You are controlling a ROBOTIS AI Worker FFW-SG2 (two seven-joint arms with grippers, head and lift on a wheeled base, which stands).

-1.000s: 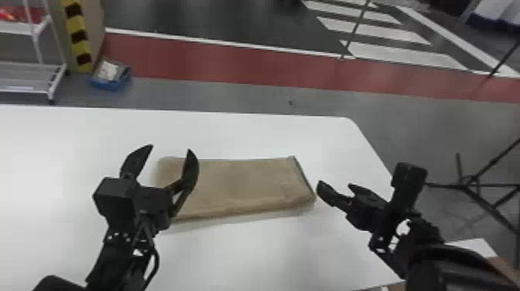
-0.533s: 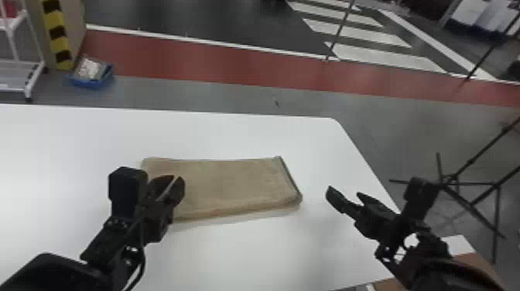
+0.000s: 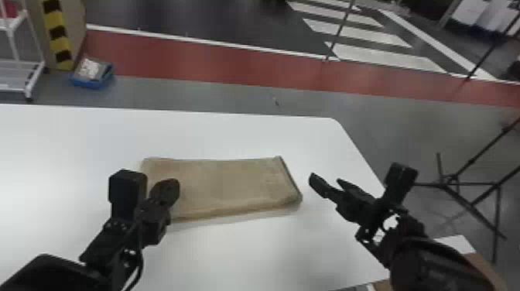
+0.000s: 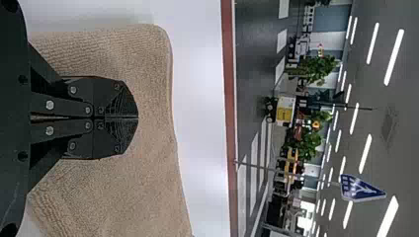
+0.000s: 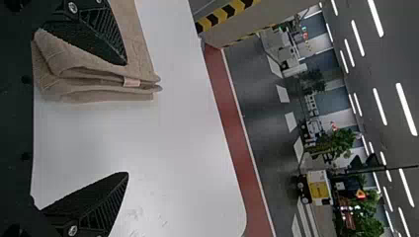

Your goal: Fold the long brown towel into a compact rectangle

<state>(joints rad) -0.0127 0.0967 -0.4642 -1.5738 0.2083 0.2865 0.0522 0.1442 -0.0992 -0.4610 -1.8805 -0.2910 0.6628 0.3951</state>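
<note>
The left gripper's (image 3: pixel 170 189) black fingers, apart a second ago, now meet over the towel's (image 3: pixel 228 185) left part; the right gripper's (image 3: pixel 327 180) stand apart beside its right end. Brown, ribbed and fuzzy, folded into a rectangle with a small pale tag (image 5: pixel 132 82), it lies on the smooth white table (image 3: pixel 251 135), before a red floor strip (image 3: pixel 216 65).
</note>
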